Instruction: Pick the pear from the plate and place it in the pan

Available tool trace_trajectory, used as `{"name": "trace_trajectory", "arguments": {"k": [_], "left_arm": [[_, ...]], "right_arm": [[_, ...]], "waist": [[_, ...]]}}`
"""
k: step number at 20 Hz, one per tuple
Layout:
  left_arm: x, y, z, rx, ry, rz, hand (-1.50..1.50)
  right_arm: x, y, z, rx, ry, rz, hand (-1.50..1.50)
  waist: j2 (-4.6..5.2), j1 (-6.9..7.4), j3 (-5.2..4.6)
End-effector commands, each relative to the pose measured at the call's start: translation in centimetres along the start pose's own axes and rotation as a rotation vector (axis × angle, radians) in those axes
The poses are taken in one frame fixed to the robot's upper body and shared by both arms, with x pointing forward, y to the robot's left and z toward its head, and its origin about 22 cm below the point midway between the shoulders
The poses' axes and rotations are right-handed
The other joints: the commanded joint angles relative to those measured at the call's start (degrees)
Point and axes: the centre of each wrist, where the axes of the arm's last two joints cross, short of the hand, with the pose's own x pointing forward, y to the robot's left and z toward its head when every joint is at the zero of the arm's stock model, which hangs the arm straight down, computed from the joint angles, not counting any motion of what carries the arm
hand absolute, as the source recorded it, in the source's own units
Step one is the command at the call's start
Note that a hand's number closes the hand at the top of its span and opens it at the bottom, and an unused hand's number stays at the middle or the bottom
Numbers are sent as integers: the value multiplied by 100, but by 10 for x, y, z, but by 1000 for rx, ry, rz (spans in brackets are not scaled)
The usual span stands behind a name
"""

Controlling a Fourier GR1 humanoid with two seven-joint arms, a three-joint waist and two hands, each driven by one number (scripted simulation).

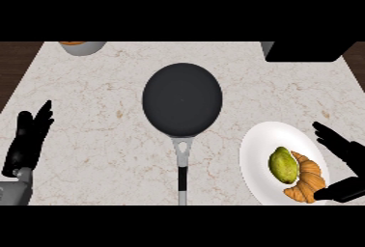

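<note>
A bowl point(82, 47) at the top left and a dark box point(306, 50) at the top right are cut off by the view's edge. The right hand point(342, 159) spreads open round the plate's point(260, 144) right rim, thumb beside the croissant point(308, 181). The pear point(283, 164) lies on the plate, untouched. The pan point(182, 99) sits centre. The left hand point(28, 137) rests at the left edge, fingers straight.

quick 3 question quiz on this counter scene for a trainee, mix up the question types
1. True or false: the pear already lies in the pan.
2. What lies touching the pear on the plate? A) croissant B) spoon C) cup
3. Which robot hand is nearer the plate?

Key
1. False; it is on the plate.
2. A, the croissant.
3. The right robot hand, open beside the plate; the left robot hand rests open at the left edge.
</note>
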Motion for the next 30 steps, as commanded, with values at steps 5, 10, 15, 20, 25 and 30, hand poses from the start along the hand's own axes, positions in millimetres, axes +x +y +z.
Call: {"name": "trace_trajectory", "arguments": {"k": [5,10,15,20,25,30], "left_arm": [[8,10,-7,-1,-10,-1,0],[-5,13,0,-4,0,14,0],[-5,22,-11,-9,4,3,0],[19,9,-11,-9,-2,3,0],[-20,1,-5,0,9,15,0],[-14,5,8,-17,-5,-5,0]], "right_arm": [[-8,11,-12,19,-8,26,-150],[-17,25,-26,1,-15,-11,-150],[-6,34,-6,27,1,13,-150],[-22,32,-31,53,30,10,-150],[-21,42,-51,65,48,39,-150],[-13,46,-44,5,-23,135,150]], "waist": [[1,-4,0],[1,5,0],[-2,-20,-2],[1,-3,1],[5,6,0],[0,8,0]]}}
